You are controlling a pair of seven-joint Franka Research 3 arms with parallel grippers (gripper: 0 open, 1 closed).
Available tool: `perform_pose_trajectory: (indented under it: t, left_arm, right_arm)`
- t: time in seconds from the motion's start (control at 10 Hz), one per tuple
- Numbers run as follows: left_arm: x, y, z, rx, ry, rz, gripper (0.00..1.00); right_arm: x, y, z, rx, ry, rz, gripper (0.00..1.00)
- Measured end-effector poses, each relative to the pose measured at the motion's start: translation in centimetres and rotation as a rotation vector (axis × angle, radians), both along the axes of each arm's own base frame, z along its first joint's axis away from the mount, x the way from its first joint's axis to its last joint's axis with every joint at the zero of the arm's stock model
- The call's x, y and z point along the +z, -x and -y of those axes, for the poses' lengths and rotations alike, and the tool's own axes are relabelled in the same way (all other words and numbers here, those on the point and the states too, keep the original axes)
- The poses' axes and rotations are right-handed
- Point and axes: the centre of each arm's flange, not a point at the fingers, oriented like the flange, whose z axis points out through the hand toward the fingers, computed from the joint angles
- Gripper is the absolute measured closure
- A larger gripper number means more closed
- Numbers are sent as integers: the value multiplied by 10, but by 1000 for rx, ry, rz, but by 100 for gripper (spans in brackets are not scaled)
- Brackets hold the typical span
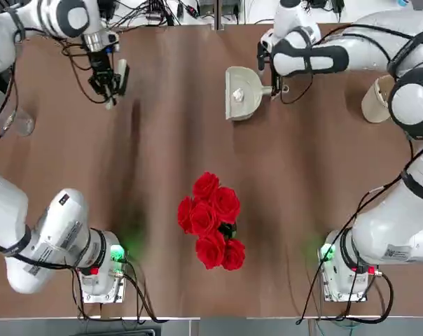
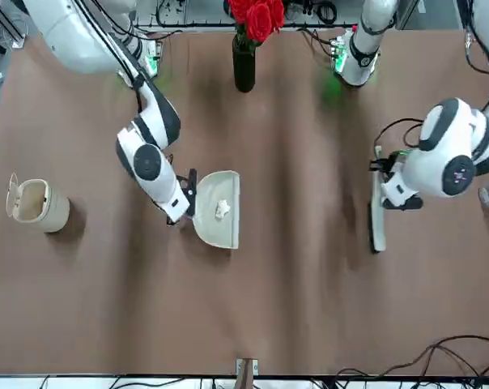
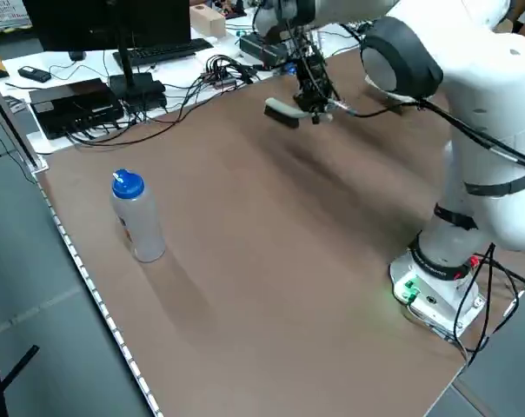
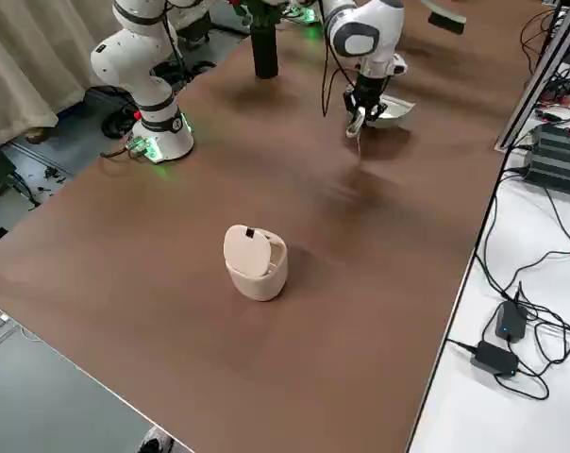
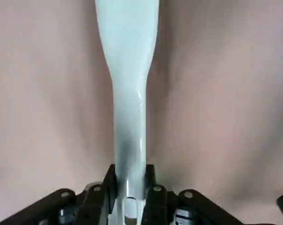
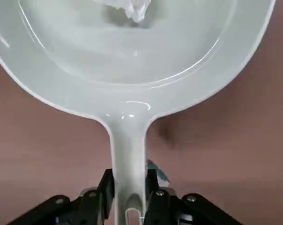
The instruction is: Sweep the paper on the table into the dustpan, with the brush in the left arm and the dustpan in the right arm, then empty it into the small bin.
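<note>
Paper ball [image 1: 238, 94] swept into dustpan [image 1: 244, 93], gripped by right gripper [image 6: 130, 199]; left gripper [image 5: 131, 194] clamps brush [image 5: 129, 108]; bin [image 1: 377, 100] emptying remains.

right wrist view | paper [image 6: 135, 6] cut off | brush [image 5: 130, 93] cut off in left wrist view

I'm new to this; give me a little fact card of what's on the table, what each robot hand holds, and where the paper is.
left gripper: shut on the brush's handle, at the table's far left
brush: held above the table
right gripper: shut on the dustpan's handle, right of the table's middle, far side
dustpan: scoop level enough to hold the paper
paper: in the dustpan
bin: upright at the far right, lid open, apart from the dustpan
roses: in a dark vase
bottle: blue cap, left side
</note>
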Motion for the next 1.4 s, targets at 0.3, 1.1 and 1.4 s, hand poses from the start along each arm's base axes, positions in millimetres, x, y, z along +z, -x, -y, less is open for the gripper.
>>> perform_pose_trajectory:
  t: [0.3,1.1,1.4]
  left_arm:
    - [-5,39,-43,-13,-56,5,73]
    - [-55,58,-42,-62,-37,126,73]
    - [-78,60,-52,-53,-7,132,73]
  right_arm:
    - [65,-6,31,-95,5,49,67]
    - [167,-25,183,-750,52,129,67]
    - [193,-27,216,-1033,64,88,67]
